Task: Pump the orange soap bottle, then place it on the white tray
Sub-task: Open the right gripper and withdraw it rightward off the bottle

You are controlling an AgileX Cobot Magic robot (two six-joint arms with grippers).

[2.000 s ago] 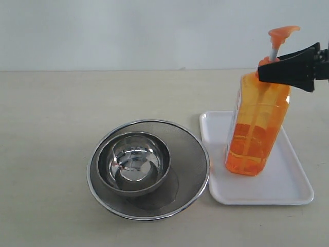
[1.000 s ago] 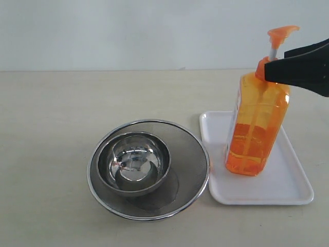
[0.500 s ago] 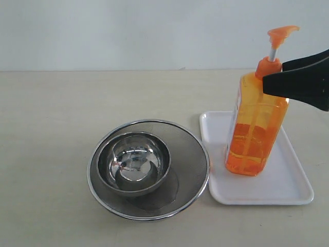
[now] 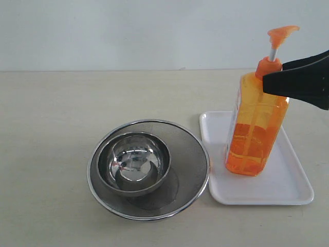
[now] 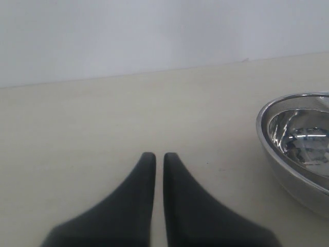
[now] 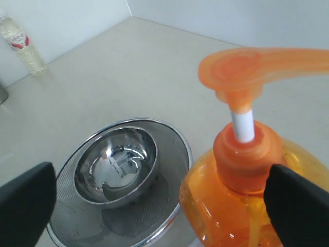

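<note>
The right claw (image 4: 273,75) runs out of the exterior view behind its fingers, and one finger covers part of the orange soap bottle (image 4: 255,128) at the shoulder. Beside the left claw (image 5: 154,157), the steel strainer (image 5: 280,172) is cut off by the frame's edge. Far beyond the right claw, the label on a small bottle (image 6: 23,46) is too small to read.

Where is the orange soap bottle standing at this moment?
In the exterior view, the orange soap bottle stands upright on the white tray, on the right side, just right of the round mesh strainer.
</note>
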